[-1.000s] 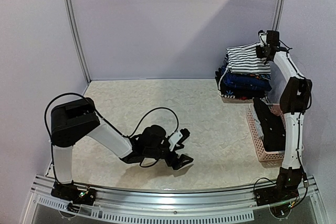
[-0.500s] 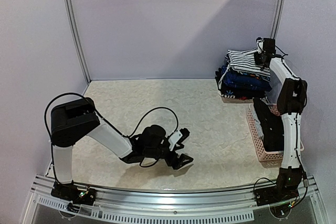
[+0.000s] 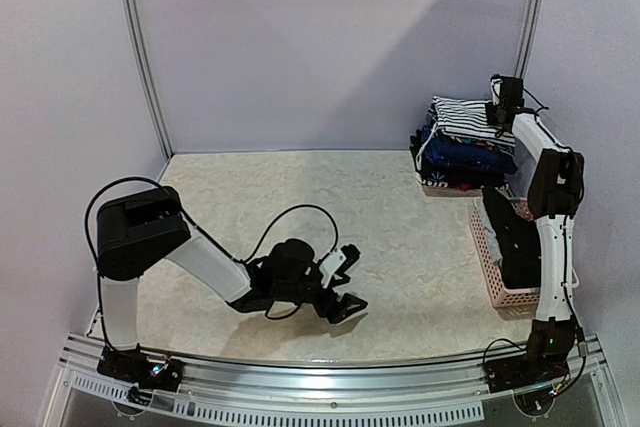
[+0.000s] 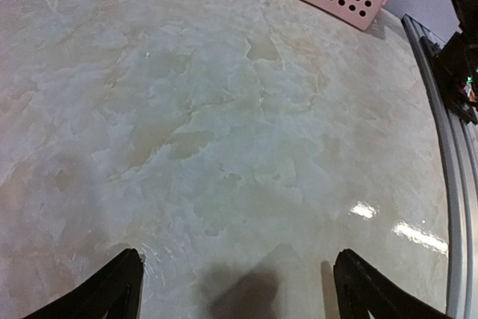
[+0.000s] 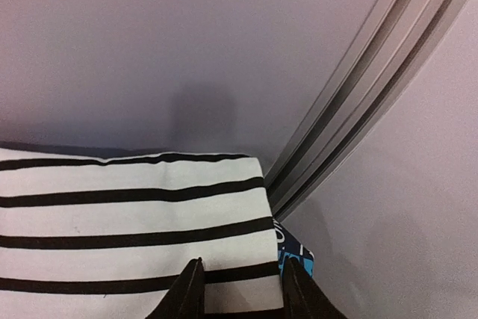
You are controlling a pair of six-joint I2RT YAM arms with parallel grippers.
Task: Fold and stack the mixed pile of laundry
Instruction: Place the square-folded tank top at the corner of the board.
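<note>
Right pincer (image 5: 241,268) sits part-open astride the striped top (image 5: 127,222), gripping nothing I'd say. Lift straight off so the stack (image 3: 465,157) doesn't shift. Left pincer (image 4: 243,289) is wide open and empty.

Boxed in on three sides by plain matte lilac panels: back wall (image 3: 330,47) at 12 o'clock, left wall (image 3: 60,97) at 9, right wall (image 3: 600,47) at 3. Joined at the far corners by slim grey metal strips: left post (image 3: 145,57) at 11, right post (image 3: 532,7) at 1. Crossed on the back wall by a soft diagonal change of tone, falling from 1 o'clock toward the centre. Floored with a cream, marble-patterned table top (image 3: 300,187), glossy, catching small white glints (image 4: 414,233) toward 4 o'clock in the left wrist view. Edged at 6 o'clock by a ribbed aluminium rail (image 3: 330,387). Lit softly and evenly, with only faint shadows.
</note>
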